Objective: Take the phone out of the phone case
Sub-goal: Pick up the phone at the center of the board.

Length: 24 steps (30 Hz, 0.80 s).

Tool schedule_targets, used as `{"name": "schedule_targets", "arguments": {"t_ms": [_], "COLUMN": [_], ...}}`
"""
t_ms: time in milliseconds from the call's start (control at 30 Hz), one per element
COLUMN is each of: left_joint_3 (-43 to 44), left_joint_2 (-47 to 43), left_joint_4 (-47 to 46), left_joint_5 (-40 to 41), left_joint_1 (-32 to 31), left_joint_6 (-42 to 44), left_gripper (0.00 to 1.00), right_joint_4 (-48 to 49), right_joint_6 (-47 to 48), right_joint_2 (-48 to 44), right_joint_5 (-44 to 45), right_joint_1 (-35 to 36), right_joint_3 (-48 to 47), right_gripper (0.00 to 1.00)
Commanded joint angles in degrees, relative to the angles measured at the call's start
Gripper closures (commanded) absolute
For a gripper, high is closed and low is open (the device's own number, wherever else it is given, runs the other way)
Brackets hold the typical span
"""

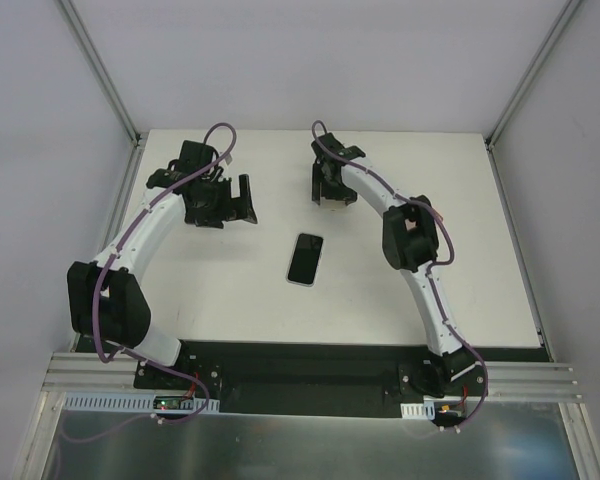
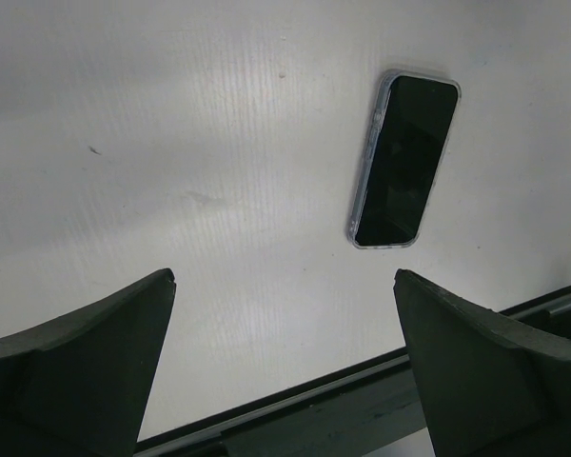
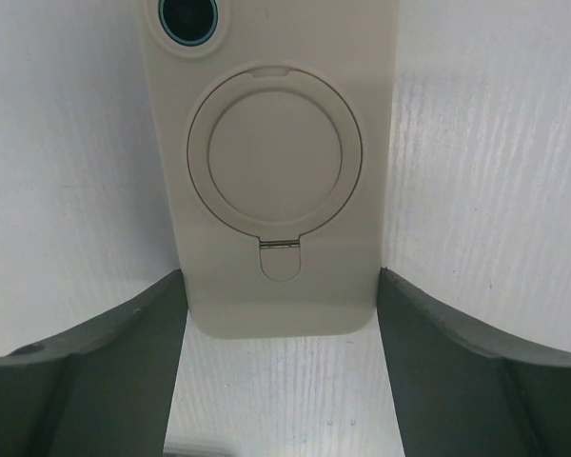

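A black-screened phone with a pale translucent rim lies face up mid-table, also in the left wrist view. My left gripper hangs open up and to its left, its fingers wide apart and empty. At the far side, my right gripper points down over a cream phone case. The case lies back up, with a round ring holder and a teal-ringed dark lens hole. My right gripper has its fingertips against both long sides of the case's near end. I cannot tell whether anything is inside the cream case.
The white tabletop is walled by white panels at the back and sides. A black strip with the arm bases runs along the near edge, and it shows low in the left wrist view.
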<state>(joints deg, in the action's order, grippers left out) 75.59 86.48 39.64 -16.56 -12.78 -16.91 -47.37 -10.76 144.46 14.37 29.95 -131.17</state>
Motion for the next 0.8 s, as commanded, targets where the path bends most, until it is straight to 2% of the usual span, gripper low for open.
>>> {"name": "schedule_targets", "arguments": {"t_ms": [0,100,300,333,367,467,633,767], "left_joint_3": [-0.53,-0.88,-1.24,-1.32,-1.50,-1.51,2.45,8.68], "left_joint_2": [-1.31,-1.14,2.29,3.08,4.82,10.87,20.65,30.48], "left_joint_4": [-1.67,-2.28,-5.70,-6.84,-8.33,-15.10,-27.30,-30.32], "left_joint_5": [-4.09,-6.54,-11.12,-13.57,-15.07,-21.03,-30.54,-35.12], "left_joint_1": [-0.32,-0.32,-2.95,-3.65,-5.05,-6.38,-8.40,-9.72], "left_joint_6": [-0.85,-1.20,-5.05,-5.85,-6.55,-10.50,-22.01,-28.52], "left_gripper": [0.02,0.02,0.01,0.01,0.01,0.03,0.09,0.15], "right_joint_4": [-1.40,-0.01,7.36,8.95,10.36,14.85,19.95,23.37], "right_joint_6": [2.24,0.66,-1.98,-2.33,-3.46,-5.66,-8.30,-10.41], "right_joint_2": [-3.57,-6.55,-18.59,-22.26,-24.12,-30.19,-37.48,-41.18], "right_joint_5": [-1.45,-0.05,-1.89,-2.85,-3.47,-6.19,-11.72,-17.53], "right_joint_1": [-1.13,-1.30,-2.18,-2.18,-2.18,-2.09,-2.18,-2.36], "right_joint_3": [5.04,9.08,28.57,31.56,37.77,47.02,56.19,61.20], "right_gripper": [0.28,0.33,0.40,0.44,0.45,0.52,0.56,0.58]}}
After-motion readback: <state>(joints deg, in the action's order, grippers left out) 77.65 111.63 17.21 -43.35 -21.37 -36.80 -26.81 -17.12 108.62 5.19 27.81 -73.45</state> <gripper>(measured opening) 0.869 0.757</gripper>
